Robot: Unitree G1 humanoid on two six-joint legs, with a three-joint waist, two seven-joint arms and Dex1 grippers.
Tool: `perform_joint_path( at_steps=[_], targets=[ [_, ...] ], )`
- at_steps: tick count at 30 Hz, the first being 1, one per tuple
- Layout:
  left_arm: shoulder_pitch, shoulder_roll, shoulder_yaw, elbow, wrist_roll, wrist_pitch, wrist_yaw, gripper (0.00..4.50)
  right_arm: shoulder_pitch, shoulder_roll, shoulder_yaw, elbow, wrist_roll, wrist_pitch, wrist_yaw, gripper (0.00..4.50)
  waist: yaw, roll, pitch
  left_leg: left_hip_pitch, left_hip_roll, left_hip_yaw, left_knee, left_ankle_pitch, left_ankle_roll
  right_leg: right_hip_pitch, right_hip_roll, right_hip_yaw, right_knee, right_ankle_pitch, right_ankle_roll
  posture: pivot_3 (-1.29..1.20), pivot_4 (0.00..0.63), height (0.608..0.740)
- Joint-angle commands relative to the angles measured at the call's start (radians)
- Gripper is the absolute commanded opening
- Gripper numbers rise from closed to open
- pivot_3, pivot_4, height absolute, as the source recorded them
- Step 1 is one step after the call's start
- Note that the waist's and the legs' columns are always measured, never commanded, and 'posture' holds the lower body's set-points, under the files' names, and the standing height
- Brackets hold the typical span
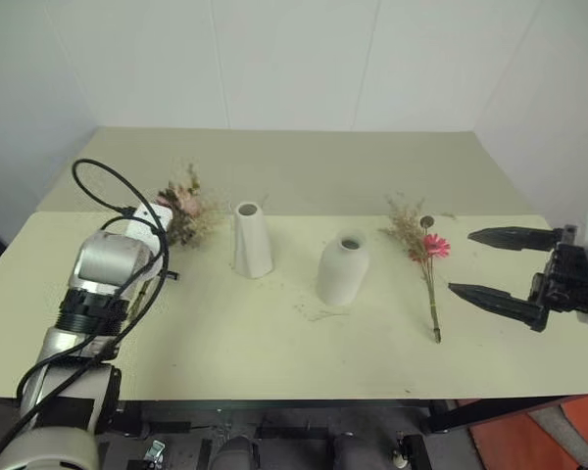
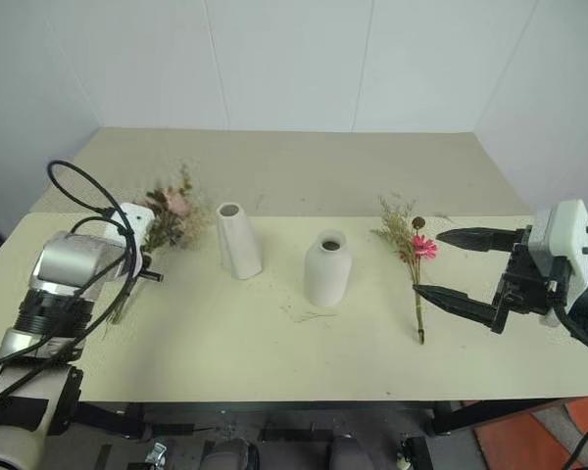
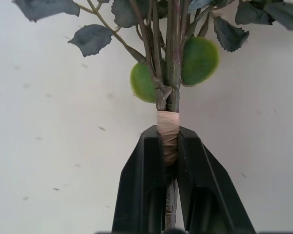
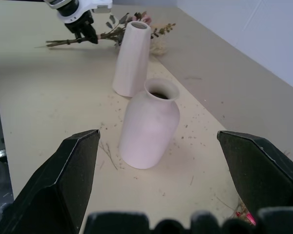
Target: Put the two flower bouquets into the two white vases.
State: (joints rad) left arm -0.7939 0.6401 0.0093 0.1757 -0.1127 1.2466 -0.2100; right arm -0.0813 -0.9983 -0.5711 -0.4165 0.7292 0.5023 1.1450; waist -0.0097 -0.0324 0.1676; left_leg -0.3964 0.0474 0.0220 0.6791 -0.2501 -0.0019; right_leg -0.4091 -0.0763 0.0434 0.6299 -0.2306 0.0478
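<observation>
A: The table (image 1: 274, 362) carries both vases, tall vase (image 1: 251, 240) standing left of the rounded vase (image 1: 343, 270).

B: Yep. The left gripper (image 3: 169, 151) is clamped on the rose bouquet (image 1: 184, 211) stems; the right gripper (image 1: 488, 263) gapes wide beside the daisy bouquet (image 1: 426, 264) lying flat.

The left arm (image 1: 98, 284) is a silver-grey metal cylinder with a ribbed black collar, ending in a white wrist housing (image 1: 149, 217). A black cable (image 1: 118, 191) loops above it, with more cables running down its side. The right arm has a white rounded wrist block (image 2: 563, 250) over black parts. The right gripper (image 2: 436, 264) has two long, black, pointed fingers (image 2: 456, 302).
</observation>
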Motion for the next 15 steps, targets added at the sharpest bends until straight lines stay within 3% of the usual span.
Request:
perform_joint_path(
  at_steps=[1, 4, 15],
  targets=[
    [0.022, -0.035, 0.155, -0.138, 0.003, -0.232, 0.066, 0.09, -0.022, -0.032, -0.015, 0.029, 0.011, -0.009, 0.021, 4.5, 0.001, 0.0, 0.0, 0.0, 0.0, 0.0, 0.0, 0.0, 0.0, 0.0, 0.0, 0.0, 0.0, 0.0, 0.0, 0.0, 0.15, 0.74],
    [0.016, -0.091, 0.247, -0.211, -0.029, -0.501, 0.079, 0.09, -0.038, -0.045, 0.002, 0.063, 0.003, -0.014, 0.035, 4.5, 0.011, -0.002, 0.001, -0.001, 0.0, 0.0, 0.001, 0.0, 0.0, 0.0, -0.001, -0.001, 0.0, 0.001, 0.0, 0.0, 0.15, 0.74],
    [-0.237, -0.205, 0.294, -0.146, -0.366, -0.532, -0.219, 0.09, -0.104, -0.023, 0.074, 0.126, -0.007, -0.011, 0.006, 4.5, 0.019, -0.002, 0.001, -0.001, -0.001, 0.0, 0.001, 0.0, 0.0, 0.0, -0.001, -0.001, 0.0, 0.001, 0.001, 0.0, 0.15, 0.74]
  ],
)
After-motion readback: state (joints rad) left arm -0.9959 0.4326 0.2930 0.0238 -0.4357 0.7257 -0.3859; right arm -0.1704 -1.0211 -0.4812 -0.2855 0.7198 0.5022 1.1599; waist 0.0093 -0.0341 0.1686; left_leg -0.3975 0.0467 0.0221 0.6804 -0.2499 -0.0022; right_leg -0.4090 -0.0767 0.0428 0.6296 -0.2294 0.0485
